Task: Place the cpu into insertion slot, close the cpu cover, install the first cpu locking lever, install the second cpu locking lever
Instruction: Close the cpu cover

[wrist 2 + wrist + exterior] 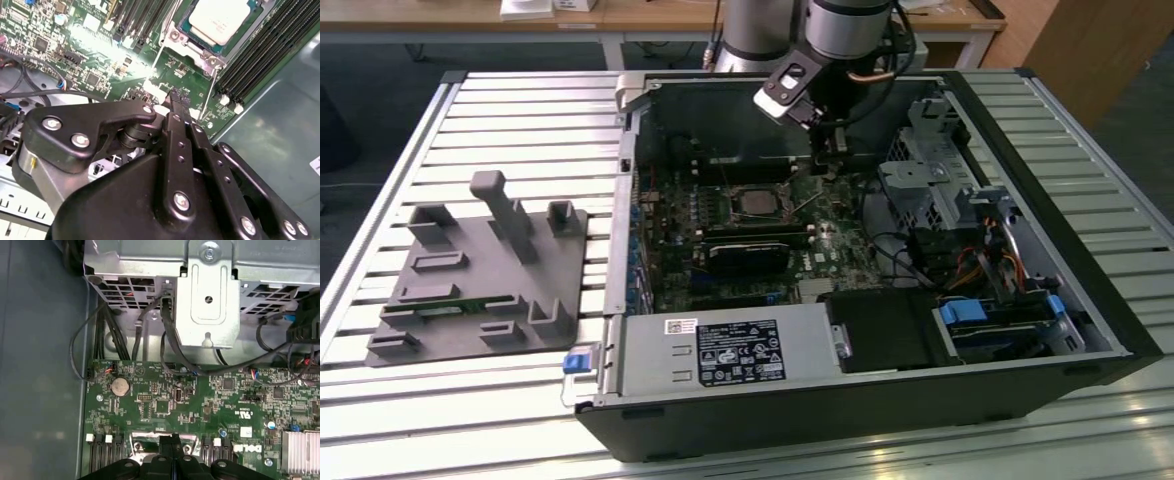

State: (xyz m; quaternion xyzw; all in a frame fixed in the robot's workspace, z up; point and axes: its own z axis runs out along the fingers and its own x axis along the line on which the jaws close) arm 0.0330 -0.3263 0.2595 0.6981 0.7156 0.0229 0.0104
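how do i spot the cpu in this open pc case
Inside the open case, find the green board. Between rows of long black slots, a silver cover frames the cpu: the one flat, pale metal square among dark chips.

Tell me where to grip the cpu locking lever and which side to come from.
Grip the locking lever near its free end, the end away from the cpu cover. It is a thin rod lying low along the board, so it is probably best to come from above, with the claw straddling it crosswise.
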